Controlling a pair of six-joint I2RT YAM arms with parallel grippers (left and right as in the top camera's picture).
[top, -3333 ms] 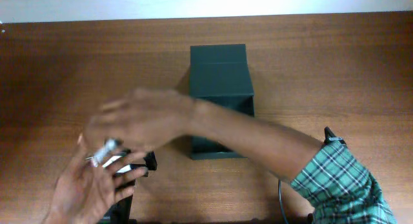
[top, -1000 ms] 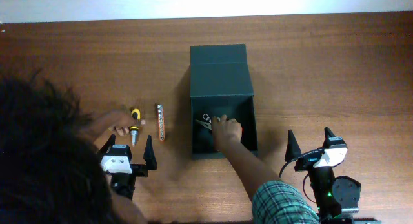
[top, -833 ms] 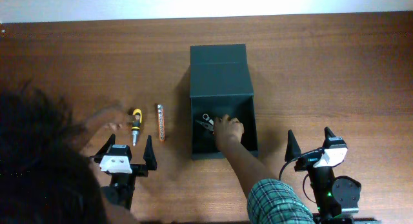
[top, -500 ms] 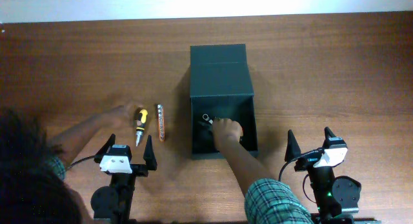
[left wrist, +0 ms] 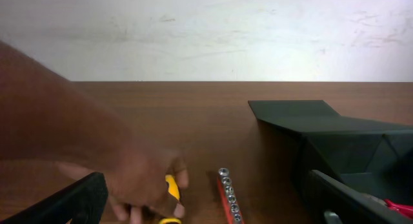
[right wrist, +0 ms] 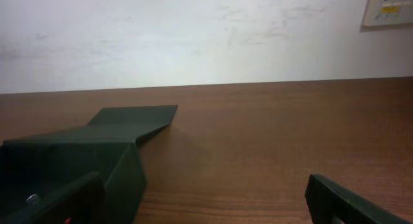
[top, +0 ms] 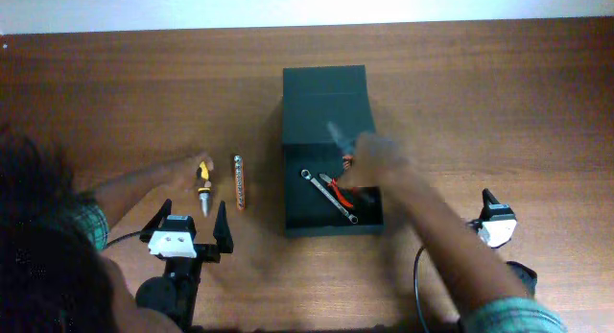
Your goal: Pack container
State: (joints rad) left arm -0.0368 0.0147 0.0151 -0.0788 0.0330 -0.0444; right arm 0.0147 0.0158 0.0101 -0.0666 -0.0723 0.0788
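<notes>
Well, the container sits open in the middle of the tabletop. My left end effector and right end effector are both spread, holding nothing. It looks stiff, light and smooth; I would pinch the edge of its thin lid.

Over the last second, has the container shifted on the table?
No. The container keeps the same gap to the far edge of the table and to the socket rail on its left.
</notes>
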